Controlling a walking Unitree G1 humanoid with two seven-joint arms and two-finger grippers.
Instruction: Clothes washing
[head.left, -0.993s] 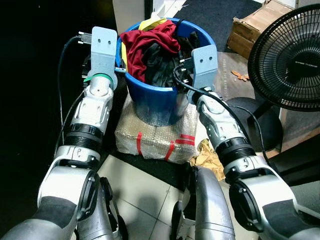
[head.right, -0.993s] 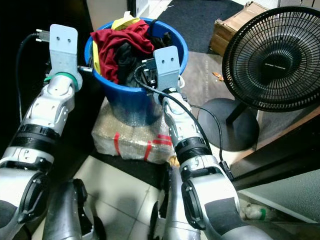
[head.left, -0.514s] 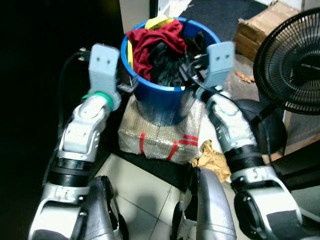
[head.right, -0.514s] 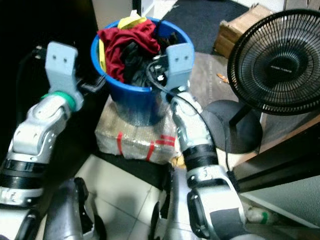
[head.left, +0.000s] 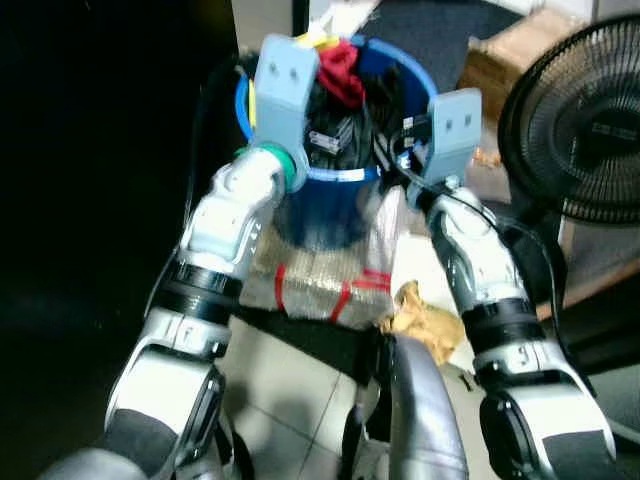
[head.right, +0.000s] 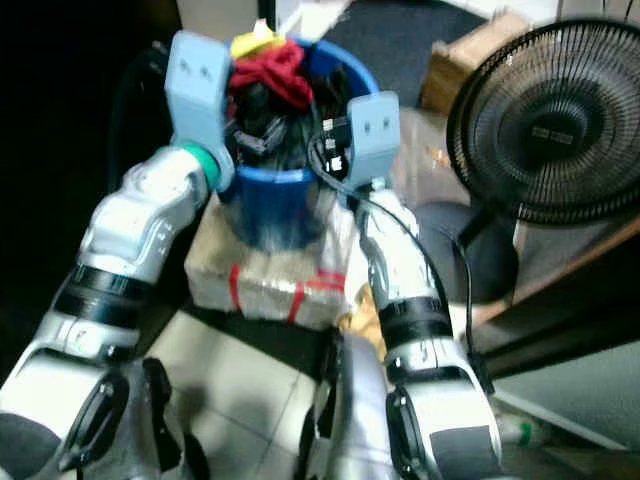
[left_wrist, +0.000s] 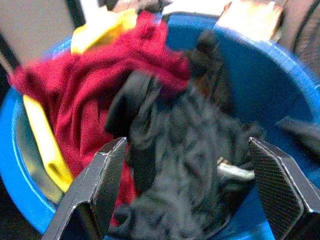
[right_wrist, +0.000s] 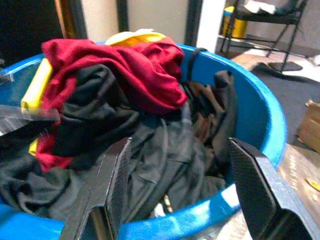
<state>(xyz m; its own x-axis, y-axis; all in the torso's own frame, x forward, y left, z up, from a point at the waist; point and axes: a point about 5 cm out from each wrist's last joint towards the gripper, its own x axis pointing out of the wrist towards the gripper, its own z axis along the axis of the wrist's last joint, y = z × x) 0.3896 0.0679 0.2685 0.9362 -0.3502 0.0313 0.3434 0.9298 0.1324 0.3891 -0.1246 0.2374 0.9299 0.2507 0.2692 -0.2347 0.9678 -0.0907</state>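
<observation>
Right under the left pincer (left_wrist: 182, 200), fingers spread, sits the blue bucket (right_wrist: 270, 130) of clothes (left_wrist: 190, 165); right pincer (right_wrist: 175, 195) released too, at the rim; sloppy grab could snag everything, probably tipping it.

Both eye views are motion-blurred. The round blue plastic bucket (head.left: 340, 190) is partly hidden behind both arms, and the black standing fan (head.left: 575, 130) is cut off at the edge.
</observation>
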